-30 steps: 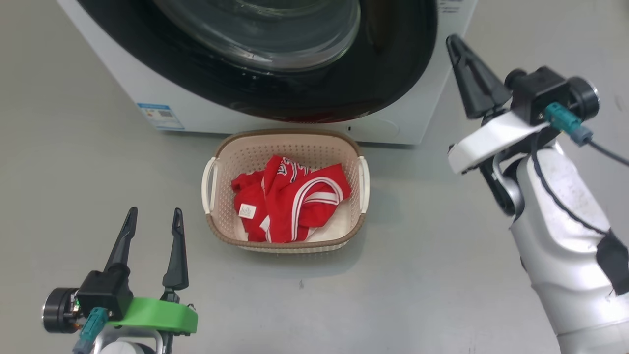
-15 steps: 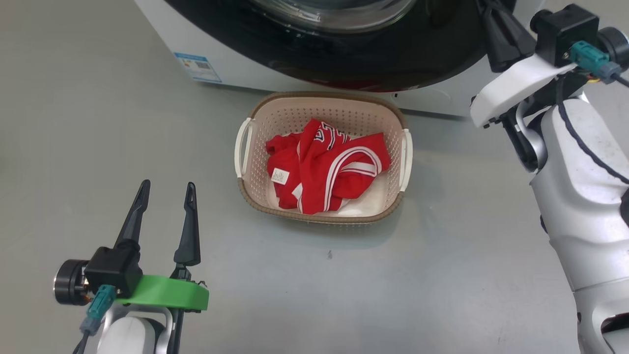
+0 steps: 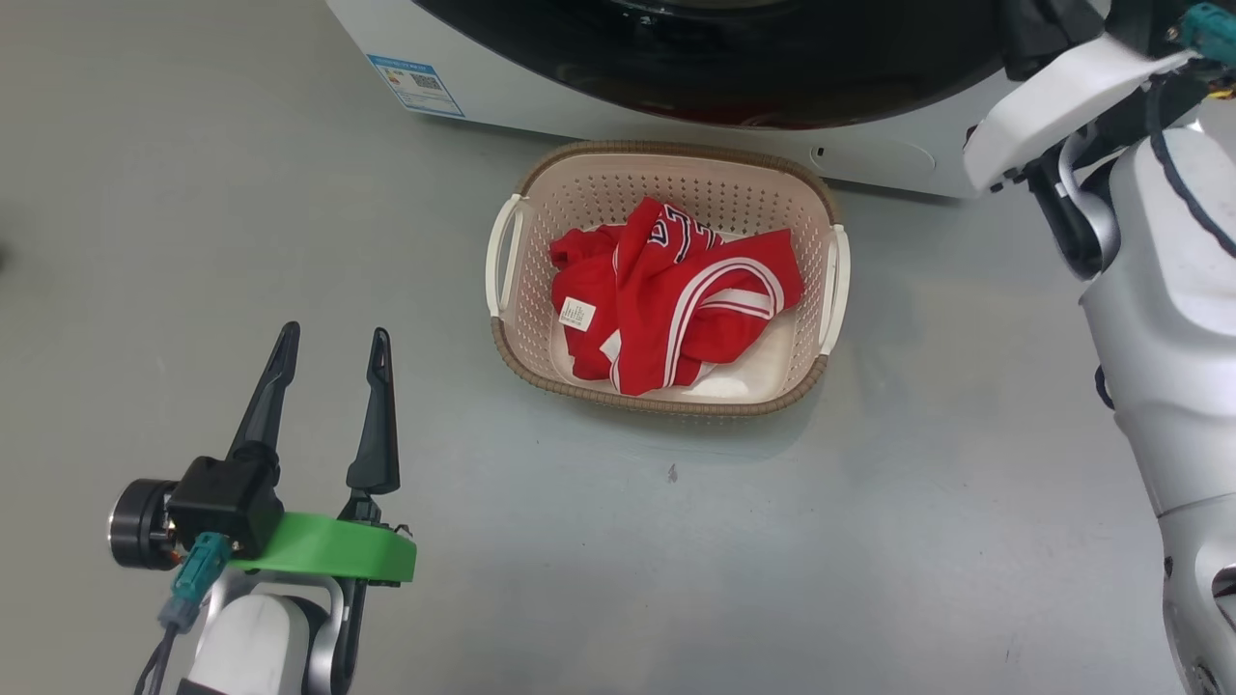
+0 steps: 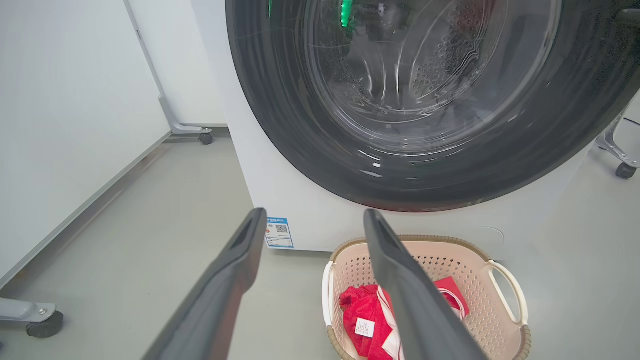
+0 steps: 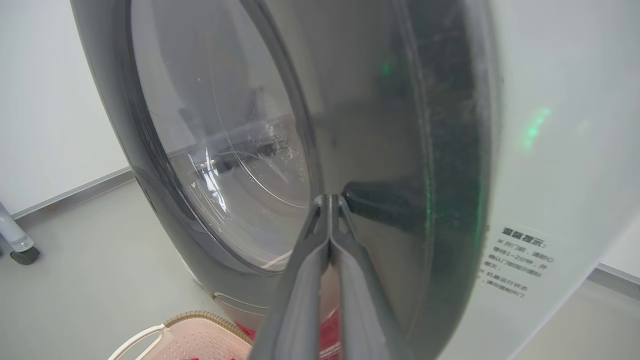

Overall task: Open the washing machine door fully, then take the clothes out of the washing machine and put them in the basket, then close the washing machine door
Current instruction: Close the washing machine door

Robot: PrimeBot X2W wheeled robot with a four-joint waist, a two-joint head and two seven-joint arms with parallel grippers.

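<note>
— Where are the clothes?
— In the basket: a crumpled red heap with white stripes, and a small white label facing up toward the basket's left handle.
— And the basket itself?
— It's on the grey floor. The washing machine stands just behind the basket, with its blue sticker off past the basket's far left corner.
— The door?
— The washing machine door sits above and behind the basket's far rim, a black ring around a glass bowl. It bulges out from the white front.
— And the arms?
— The left gripper hovers to the left of the basket, well apart from it, fingers spread wide with nothing between them. The right gripper is up beyond the basket's right end. Its fingers are pressed together and empty, the tips right at the door's black ring. I cannot tell whether they touch it.
</note>
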